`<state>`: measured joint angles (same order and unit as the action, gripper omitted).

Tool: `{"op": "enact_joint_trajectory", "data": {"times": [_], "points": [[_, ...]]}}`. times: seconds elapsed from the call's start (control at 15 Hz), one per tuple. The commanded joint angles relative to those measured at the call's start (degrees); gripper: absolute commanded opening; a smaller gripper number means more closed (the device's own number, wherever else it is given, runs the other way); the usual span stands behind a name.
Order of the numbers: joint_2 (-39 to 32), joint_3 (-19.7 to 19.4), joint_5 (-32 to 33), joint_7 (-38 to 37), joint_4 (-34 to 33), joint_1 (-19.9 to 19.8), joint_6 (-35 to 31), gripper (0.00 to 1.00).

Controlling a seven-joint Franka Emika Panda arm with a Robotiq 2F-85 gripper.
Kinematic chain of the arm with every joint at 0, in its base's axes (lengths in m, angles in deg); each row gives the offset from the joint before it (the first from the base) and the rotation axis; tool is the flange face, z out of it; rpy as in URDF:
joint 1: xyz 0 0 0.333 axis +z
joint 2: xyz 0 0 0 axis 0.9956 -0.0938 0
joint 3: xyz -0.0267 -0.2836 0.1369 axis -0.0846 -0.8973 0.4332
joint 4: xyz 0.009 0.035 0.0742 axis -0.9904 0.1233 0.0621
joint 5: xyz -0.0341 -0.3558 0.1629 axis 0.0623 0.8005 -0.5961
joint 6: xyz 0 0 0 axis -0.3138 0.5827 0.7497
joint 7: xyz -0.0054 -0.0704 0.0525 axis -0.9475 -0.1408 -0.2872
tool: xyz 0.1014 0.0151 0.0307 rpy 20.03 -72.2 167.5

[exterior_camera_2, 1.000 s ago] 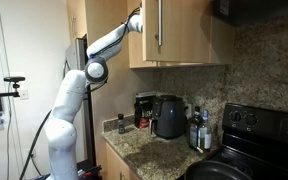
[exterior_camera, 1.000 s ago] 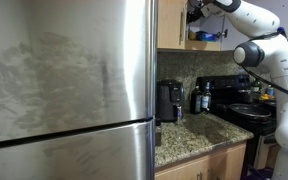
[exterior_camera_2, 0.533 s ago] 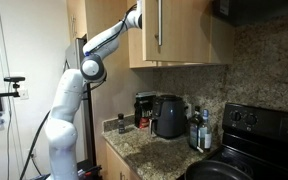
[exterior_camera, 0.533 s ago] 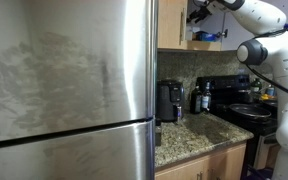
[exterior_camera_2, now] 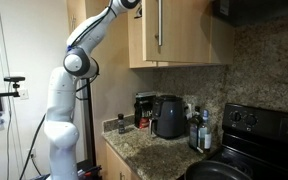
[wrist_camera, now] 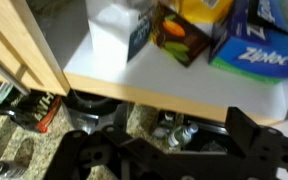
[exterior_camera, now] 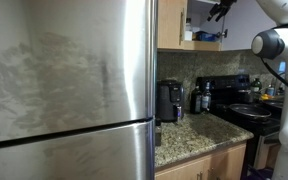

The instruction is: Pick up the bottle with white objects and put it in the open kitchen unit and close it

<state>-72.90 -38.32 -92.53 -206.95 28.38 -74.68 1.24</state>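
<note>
The kitchen unit (exterior_camera: 172,25) is the tan wall cabinet; in the wrist view its white shelf (wrist_camera: 184,88) lies in front of me, with a wooden door (wrist_camera: 19,50) at the left. A whitish container with a dark label (wrist_camera: 117,35), which looks like the bottle with white objects, stands on the shelf's left part, and a pale shape (exterior_camera: 188,33) shows there in an exterior view. My gripper (wrist_camera: 164,137) is open and empty, just outside and above the shelf's front edge. In both exterior views it hangs high by the cabinet (exterior_camera: 219,8) (exterior_camera_2: 134,4).
An orange and green box (wrist_camera: 184,35) and a blue Ziploc box (wrist_camera: 259,45) share the shelf. A steel fridge (exterior_camera: 69,90) fills one side. On the granite counter (exterior_camera_2: 134,145) stand a coffee maker (exterior_camera_2: 167,115) and dark bottles (exterior_camera_2: 197,128); a black stove (exterior_camera: 249,110) follows.
The gripper opened and let go. It then drew back out of the cabinet.
</note>
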Motion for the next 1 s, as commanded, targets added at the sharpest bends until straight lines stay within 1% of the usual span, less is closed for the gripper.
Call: {"op": "enact_joint_trajectory", "data": {"times": [0.0, 0.07, 0.27, 0.33, 0.4, 0.53, 0.6, 0.67, 0.73, 0.8, 0.93], "points": [[2.7, -2.0, 5.9, 0.0, 0.2, 1.0, 13.2, 1.00], [2.9, -1.8, 7.8, 0.4, 0.6, 1.1, 16.3, 1.00], [2.8, -0.9, 9.2, 2.7, 4.4, 1.6, 22.7, 1.00], [2.7, -1.4, 7.6, 1.1, 1.5, 0.7, 20.3, 1.00], [2.3, -1.4, 7.9, 1.5, 2.3, 0.9, 21.4, 1.00], [1.8, -1.3, 8.1, 1.9, 3.4, 1.1, 21.6, 1.00], [-1.4, -1.7, 10.2, 2.2, 2.6, 0.8, 24.5, 1.00], [-3.4, -1.8, 13.0, 1.3, 2.8, 1.4, 23.5, 1.00], [-4.4, -1.2, 15.2, 2.2, 5.0, 2.6, 22.3, 1.00], [-5.0, -0.9, 17.7, 2.4, 6.1, 3.8, 22.4, 1.00], [-6.3, 0.2, 20.8, 3.6, 10.3, 6.8, 23.6, 1.00]]}}
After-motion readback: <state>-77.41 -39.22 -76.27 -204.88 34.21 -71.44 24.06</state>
